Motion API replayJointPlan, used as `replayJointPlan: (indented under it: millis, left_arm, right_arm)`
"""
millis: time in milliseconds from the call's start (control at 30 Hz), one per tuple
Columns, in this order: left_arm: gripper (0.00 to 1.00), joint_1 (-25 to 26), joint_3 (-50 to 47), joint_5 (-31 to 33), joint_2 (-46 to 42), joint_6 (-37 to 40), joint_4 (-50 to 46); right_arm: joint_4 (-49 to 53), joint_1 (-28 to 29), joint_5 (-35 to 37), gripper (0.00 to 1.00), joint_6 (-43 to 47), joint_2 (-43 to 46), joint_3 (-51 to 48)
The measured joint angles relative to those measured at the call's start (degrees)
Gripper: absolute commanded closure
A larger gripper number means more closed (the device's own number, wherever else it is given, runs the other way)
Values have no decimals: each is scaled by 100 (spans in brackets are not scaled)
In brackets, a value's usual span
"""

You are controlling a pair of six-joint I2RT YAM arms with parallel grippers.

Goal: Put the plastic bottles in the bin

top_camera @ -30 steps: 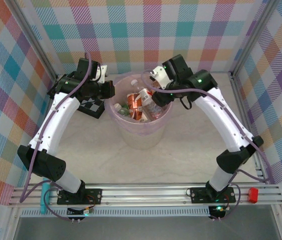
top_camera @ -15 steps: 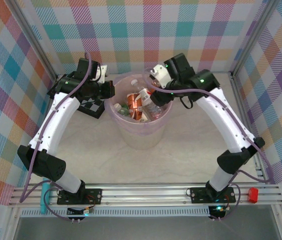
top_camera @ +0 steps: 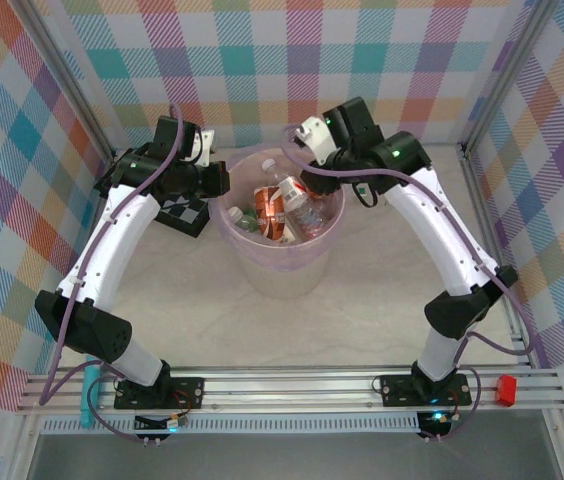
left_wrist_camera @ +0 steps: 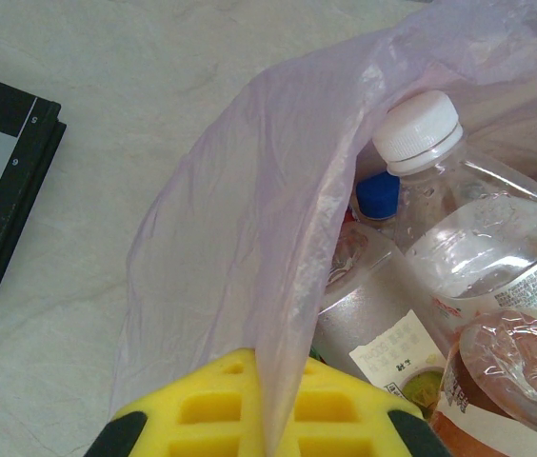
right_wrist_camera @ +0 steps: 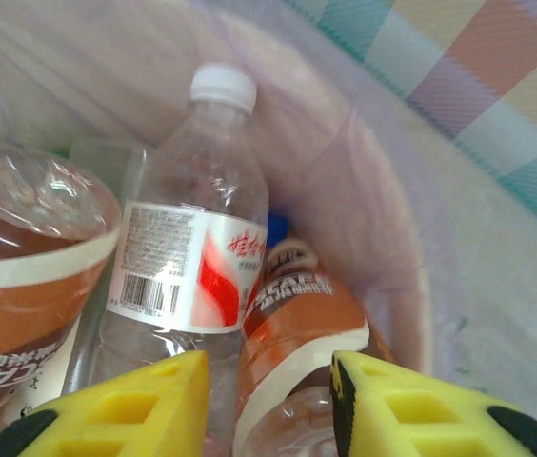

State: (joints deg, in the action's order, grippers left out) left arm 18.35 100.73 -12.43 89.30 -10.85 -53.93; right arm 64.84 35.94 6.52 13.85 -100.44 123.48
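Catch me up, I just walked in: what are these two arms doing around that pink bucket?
Several plastic bottles already lie in the bag-lined pink bin. The right gripper hovers open over them, holding nothing. The left gripper sits at the bin's rim, against the lilac bag.

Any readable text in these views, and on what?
"6", "7", "8": edge of the flat black-and-white checkerboard.
"CAF": brown-labelled clear plastic bottle.
Red script and barcode digits on the white-capped clear plastic bottle: too blurred to read.
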Motion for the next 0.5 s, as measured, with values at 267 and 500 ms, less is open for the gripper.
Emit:
replayJointPlan:
  millis: [267, 500]
  left_arm:
    - [100, 0, 0, 2, 0, 20, -11]
    - [100, 0, 0, 0, 0, 20, 2]
  right_arm:
    - [-772, -98, -494, 62, -317, 321, -804]
    - [-636, -105, -417, 35, -452, 326, -485]
